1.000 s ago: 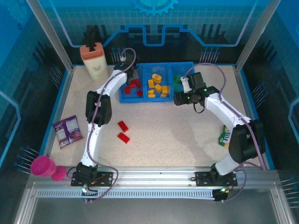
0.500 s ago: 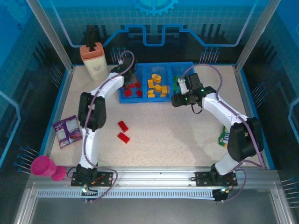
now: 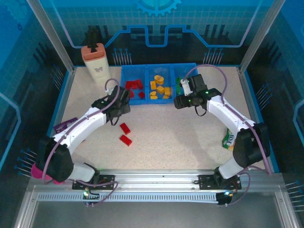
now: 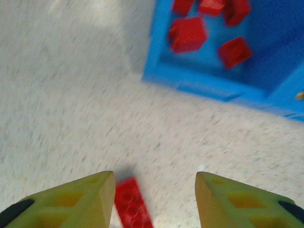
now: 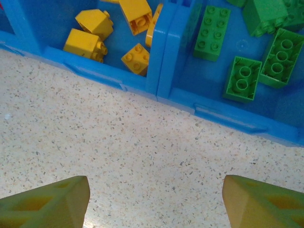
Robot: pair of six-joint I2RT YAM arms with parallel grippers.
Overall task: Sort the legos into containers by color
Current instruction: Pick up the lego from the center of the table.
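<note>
The left pincer stands partly open. Its two olive-yellow, wedge-shaped plastic fingers are apart and hold nothing. A flat, studded red plastic brick lies on the table between them, close against the left-hand finger. A second red brick of the same sort lies near it, on the side towards the arm bases.

The right pincer gapes wide and empty. It hovers over bare table just short of the front wall of the low blue plastic tray.

The tray has smooth, glossy walls and three rectangular compartments side by side:
- The left compartment holds chunky red bricks, blurred in the left wrist view.
- The middle compartment holds yellow-orange bricks, blocky and studded.
- The right compartment holds green bricks, with round studs in neat pairs.

The table is a matt beige surface flecked with dark and pale specks like terrazzo, edged with a blue lip.

- A beige plastic bottle with an orange cap stands at its far left corner.
- A crinkled purple snack packet lies at the left edge, partly under the left arm.
- A pink cup sits at the near left corner.
- A yellow-green snack bag lies by the right arm.
- A ribbed aluminium rail runs along the near edge and carries both arm bases.

Slanted metal posts and clear blue-tinted panels enclose the table.
</note>
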